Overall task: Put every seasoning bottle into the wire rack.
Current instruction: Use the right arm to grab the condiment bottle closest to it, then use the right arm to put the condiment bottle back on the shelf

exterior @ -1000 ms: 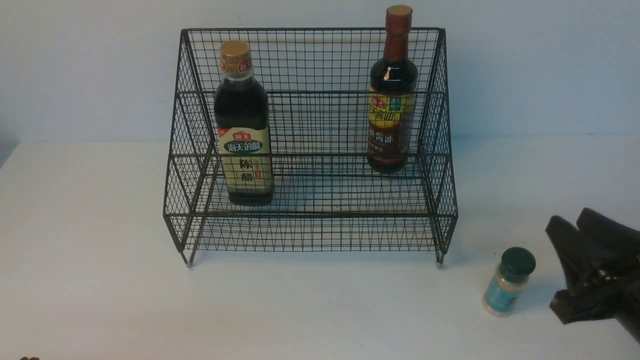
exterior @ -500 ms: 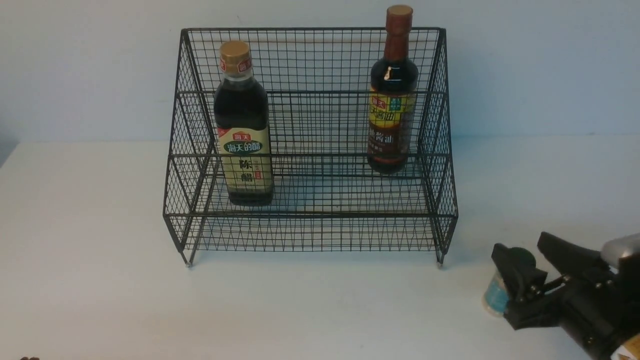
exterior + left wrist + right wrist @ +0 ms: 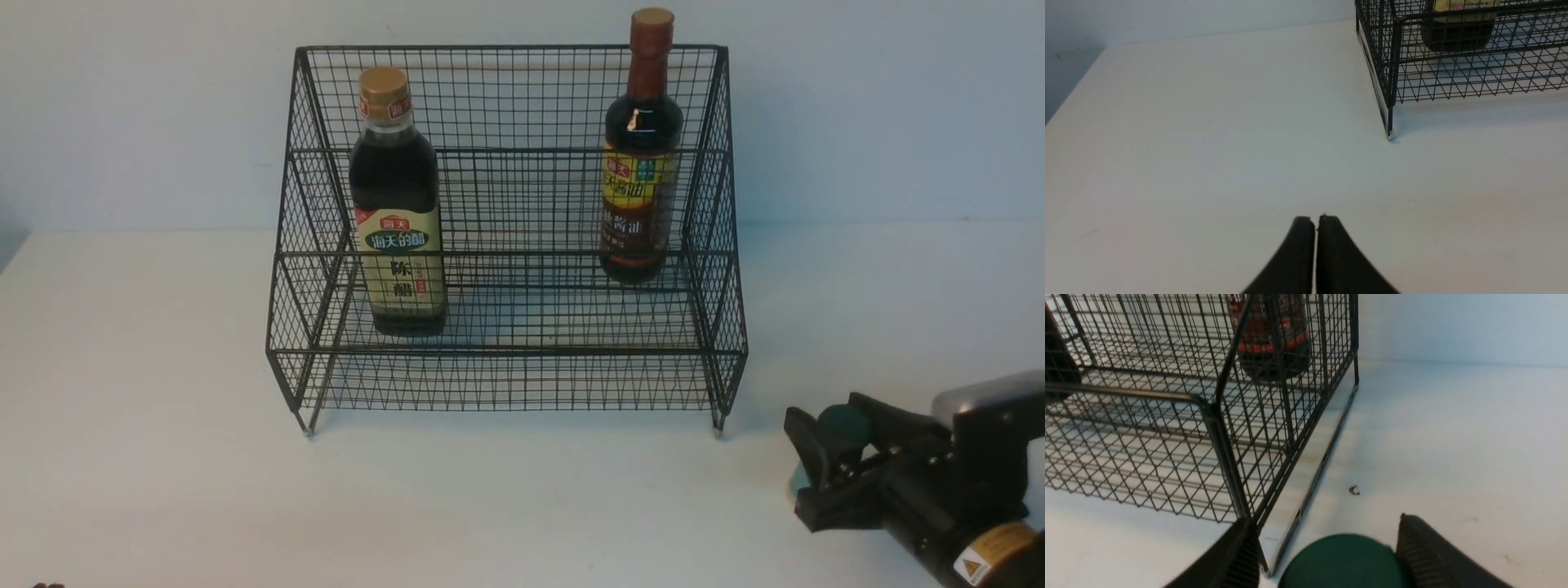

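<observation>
The wire rack [image 3: 506, 384] stands mid-table. Inside it, the dark vinegar bottle [image 3: 397, 220] with a gold cap is upright on the rack's floor at the left. The brown-necked bottle [image 3: 641, 163] is upright on the same floor at the right. The small green-capped shaker [image 3: 843, 422] stands on the table off the rack's front right corner. My right gripper [image 3: 826, 412] is open around its cap [image 3: 1345, 559]; one finger [image 3: 1421, 547] touches the cap and a gap shows at the other. My left gripper [image 3: 1314, 218] is shut on nothing, low over bare table left of the rack [image 3: 1453, 81].
The rack's front right foot and corner post [image 3: 1224, 457] stand close beside my right gripper's near finger. A small speck [image 3: 1354, 490] lies on the table beyond the shaker. The wall runs right behind the rack.
My right gripper has moved left to the shaker and come down round its cap, with the jaws opening wider. The left gripper and both tall bottles are still.
</observation>
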`<act>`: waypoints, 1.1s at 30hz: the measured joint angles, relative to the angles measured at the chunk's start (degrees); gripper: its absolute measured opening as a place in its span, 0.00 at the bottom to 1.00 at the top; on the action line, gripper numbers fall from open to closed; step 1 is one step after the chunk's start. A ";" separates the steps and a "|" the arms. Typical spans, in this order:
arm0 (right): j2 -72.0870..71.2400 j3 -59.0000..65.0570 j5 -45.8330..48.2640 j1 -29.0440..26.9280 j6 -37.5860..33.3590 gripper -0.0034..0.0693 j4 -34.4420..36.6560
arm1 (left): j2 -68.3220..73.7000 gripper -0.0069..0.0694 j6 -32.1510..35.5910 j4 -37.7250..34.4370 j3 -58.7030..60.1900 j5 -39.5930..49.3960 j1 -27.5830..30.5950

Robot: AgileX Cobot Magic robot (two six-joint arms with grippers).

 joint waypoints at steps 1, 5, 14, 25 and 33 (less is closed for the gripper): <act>0.00 -0.18 0.00 0.00 0.00 0.48 0.00 | 0.00 0.08 0.00 0.00 0.00 0.00 0.00; -0.14 -0.19 0.05 0.00 0.00 0.48 0.00 | 0.00 0.08 0.00 0.00 0.00 0.00 0.00; -11.08 2.63 1.39 0.00 0.39 0.48 -0.10 | 0.00 0.08 0.00 0.00 0.00 0.00 0.00; -36.30 -5.78 28.45 0.00 0.88 0.48 -1.32 | 0.00 0.08 0.00 0.00 0.00 0.00 0.00; -37.38 -23.69 46.25 2.68 5.09 0.48 -5.42 | 0.00 0.08 0.00 0.00 0.00 0.00 0.00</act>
